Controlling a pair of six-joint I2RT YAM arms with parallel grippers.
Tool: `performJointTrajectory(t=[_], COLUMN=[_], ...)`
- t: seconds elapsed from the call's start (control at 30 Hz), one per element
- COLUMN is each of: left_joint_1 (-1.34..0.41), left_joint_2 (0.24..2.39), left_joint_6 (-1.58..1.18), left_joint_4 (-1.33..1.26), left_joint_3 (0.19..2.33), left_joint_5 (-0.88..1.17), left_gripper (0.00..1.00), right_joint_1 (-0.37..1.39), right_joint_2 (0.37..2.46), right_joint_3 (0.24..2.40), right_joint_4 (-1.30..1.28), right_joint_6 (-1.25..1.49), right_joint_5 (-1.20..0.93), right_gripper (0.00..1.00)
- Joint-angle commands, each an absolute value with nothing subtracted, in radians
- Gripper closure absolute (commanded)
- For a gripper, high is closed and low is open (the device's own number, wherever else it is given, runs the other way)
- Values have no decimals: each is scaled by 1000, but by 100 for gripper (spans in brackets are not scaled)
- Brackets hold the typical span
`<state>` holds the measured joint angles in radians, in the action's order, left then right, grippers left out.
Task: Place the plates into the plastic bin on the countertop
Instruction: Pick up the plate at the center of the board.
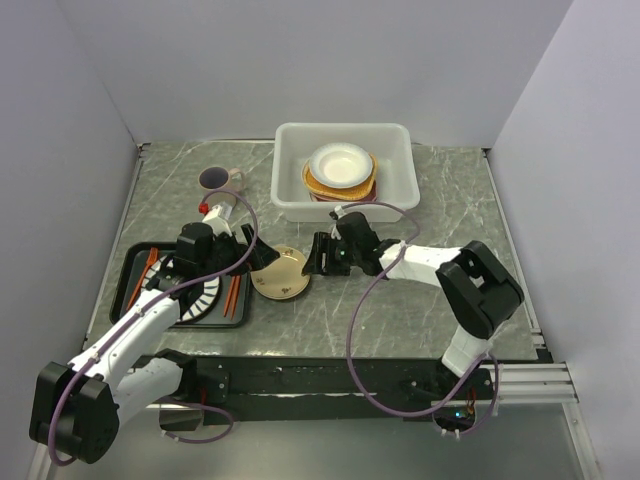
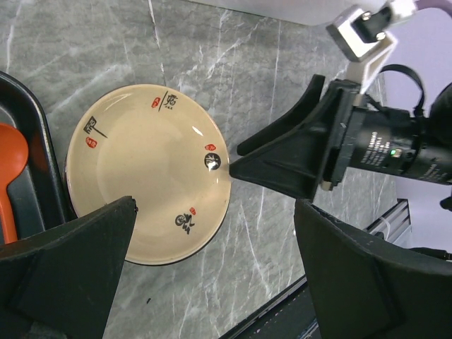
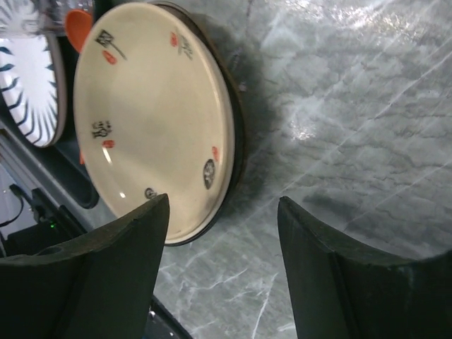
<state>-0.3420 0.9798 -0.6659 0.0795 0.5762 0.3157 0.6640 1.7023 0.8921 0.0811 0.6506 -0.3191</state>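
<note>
We see the tan plate (image 1: 281, 272) lying on the tabletop (image 1: 400, 310) just beside the tray (image 1: 128, 280), apart from the bin (image 1: 290, 180), with our left fingers (image 2: 63, 275) spread above it and right fingers (image 3: 332, 282) spread at its rim.

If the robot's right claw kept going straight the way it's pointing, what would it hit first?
Most likely the small tan plate. The right gripper points at its rim with its jaws open and nothing in between. Depth is unclear, so it may be touching.
</note>
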Motion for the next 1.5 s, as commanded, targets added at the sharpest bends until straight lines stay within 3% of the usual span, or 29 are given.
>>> performJointTrajectory(t=[0.0, 0.37, 0.4, 0.43, 0.53, 0.6, 1.47], left_joint_1=[-344, -344, -344, -344, -344, -344, -344], left_joint_2=[980, 985, 986, 986, 988, 991, 982], left_joint_6=[-658, -653, -653, -653, -653, -653, -658], left_joint_4=[66, 69, 69, 69, 66, 64, 61], left_joint_3=[586, 589, 589, 589, 588, 586, 577], left_joint_5=[307, 305, 302, 304, 304, 304, 299], left_gripper=[1, 1, 1, 1, 1, 1, 1], right_joint_1=[673, 684, 686, 689, 692, 693, 693], right_joint_2=[1732, 1804, 1807, 1807, 1795, 1772, 1614], right_joint_3=[937, 979, 986, 988, 991, 988, 953], right_joint_4=[120, 129, 127, 118, 98, 81, 58], right_joint_6=[649, 661, 661, 661, 658, 650, 641], right_joint_5=[-304, -307, -302, -298, -269, -246, -189], right_gripper=[33, 50, 54, 70, 93, 99, 100])
